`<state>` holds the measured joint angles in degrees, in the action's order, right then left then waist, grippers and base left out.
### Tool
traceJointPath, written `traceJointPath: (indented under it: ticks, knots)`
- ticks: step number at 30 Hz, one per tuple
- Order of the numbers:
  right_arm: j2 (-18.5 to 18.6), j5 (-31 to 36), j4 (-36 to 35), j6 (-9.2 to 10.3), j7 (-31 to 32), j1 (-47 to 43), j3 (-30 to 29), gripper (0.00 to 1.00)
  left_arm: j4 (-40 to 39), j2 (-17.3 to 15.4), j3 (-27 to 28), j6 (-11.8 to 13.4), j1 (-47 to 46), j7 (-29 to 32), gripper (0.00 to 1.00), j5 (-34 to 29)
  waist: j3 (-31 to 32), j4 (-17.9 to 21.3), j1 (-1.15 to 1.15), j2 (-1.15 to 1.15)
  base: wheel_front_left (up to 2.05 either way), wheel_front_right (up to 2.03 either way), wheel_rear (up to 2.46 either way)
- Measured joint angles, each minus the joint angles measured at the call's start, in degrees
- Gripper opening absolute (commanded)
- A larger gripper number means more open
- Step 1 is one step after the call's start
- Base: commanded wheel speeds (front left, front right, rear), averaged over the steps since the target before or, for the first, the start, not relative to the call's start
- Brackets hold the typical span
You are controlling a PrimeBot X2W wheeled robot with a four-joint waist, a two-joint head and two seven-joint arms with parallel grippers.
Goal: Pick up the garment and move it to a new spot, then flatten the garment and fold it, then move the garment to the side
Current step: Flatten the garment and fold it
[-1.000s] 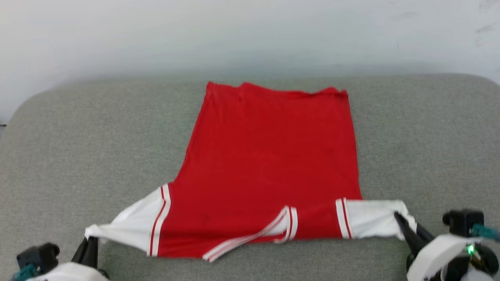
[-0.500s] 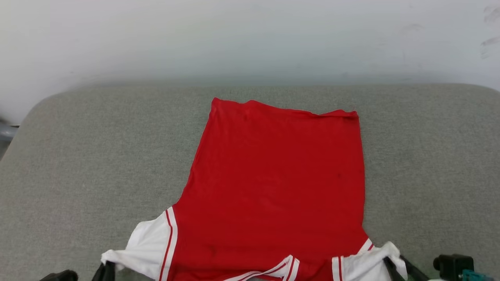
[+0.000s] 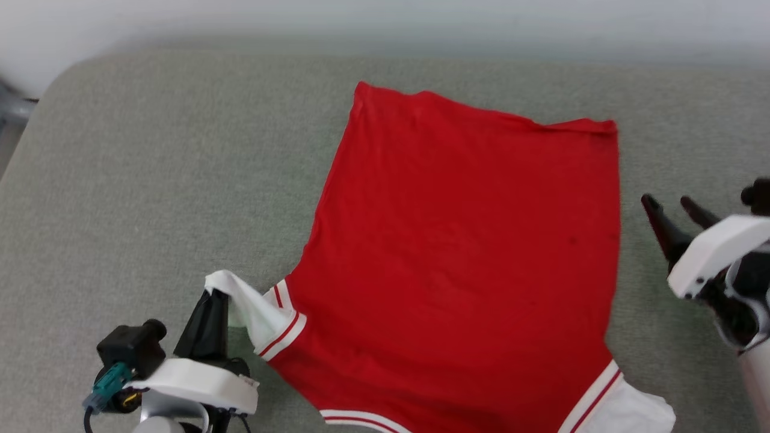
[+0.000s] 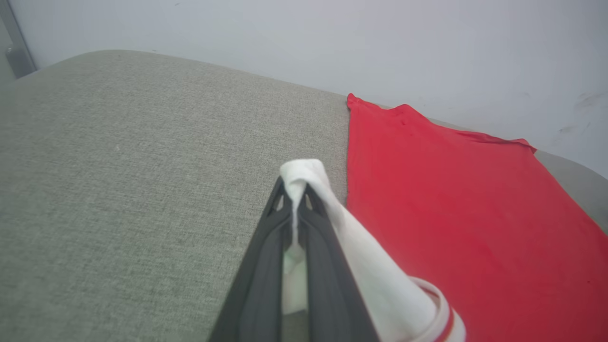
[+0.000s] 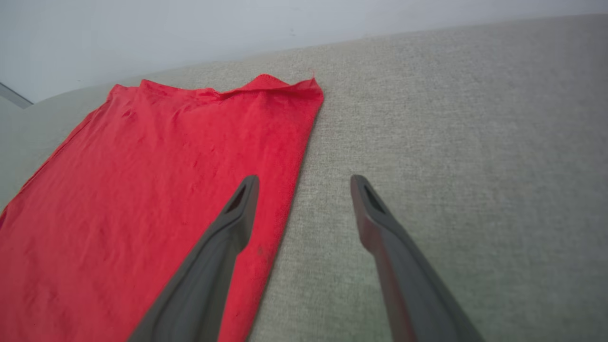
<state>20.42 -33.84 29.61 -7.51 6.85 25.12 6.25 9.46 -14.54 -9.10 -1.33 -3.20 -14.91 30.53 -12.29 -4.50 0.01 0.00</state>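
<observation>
One pale wall (image 3: 385, 18), one counter (image 3: 150, 180), one garment (image 3: 469, 252) and two pincers make up the scene.

Plain and off-white, the wall stands right behind the far edge of the counter; the left wrist view shows a few faint scuffs on it. The counter is covered in grey-green woven fabric and has a rounded far-left corner.

The single red garment lies spread on the middle of the counter, mostly flat, with its hem (image 3: 481, 108) toward the wall and its shoulders toward the robot. It has two white short sleeves, each with red-and-white striped trim. The sleeve on the robot's right (image 3: 631, 412) lies flat on the counter at the near edge of the head view. The sleeve on the robot's left (image 3: 246, 307) is lifted and drawn to a point.

The left pincer (image 3: 210, 297) is clamped on the tip of that raised sleeve; in the left wrist view its two dark fingers (image 4: 266, 266) press together with white cloth between them and folded over their ends.

The right pincer (image 3: 665, 199) stands wide apart and empty, just beside the garment's right edge. In the right wrist view one finger (image 5: 223, 237) shows over the red cloth and the other (image 5: 384, 237) over bare counter; whether either touches, I cannot tell.
</observation>
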Motion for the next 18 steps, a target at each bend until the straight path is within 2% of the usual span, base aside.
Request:
traceJointPath:
  ticks: [5, 12, 18]
  knots:
    - [3.10, -0.09, 6.88, 0.00, 9.06, 12.65, 0.33, 1.00, -3.04, 3.65, 0.08, -1.77, -3.41, -0.08, 0.00, -4.08, -4.32, -3.02, 0.01, 0.00, 0.00, 0.00, 0.00]
    - [5.97, 1.54, 14.38, 0.00, 20.81, 25.27, 1.38, 1.00, -4.26, 7.33, -1.34, -4.27, -7.47, -0.14, 0.00, -7.56, -9.91, -8.21, 0.01, 0.00, 0.00, 0.00, 0.00]
    - [7.13, 3.87, 19.28, 0.01, 25.29, 30.48, 1.89, 1.00, -5.14, 9.37, -1.58, -5.33, -9.81, -0.14, 0.00, -9.07, -14.29, -11.57, 0.00, 0.00, 0.00, 0.00, 0.00]
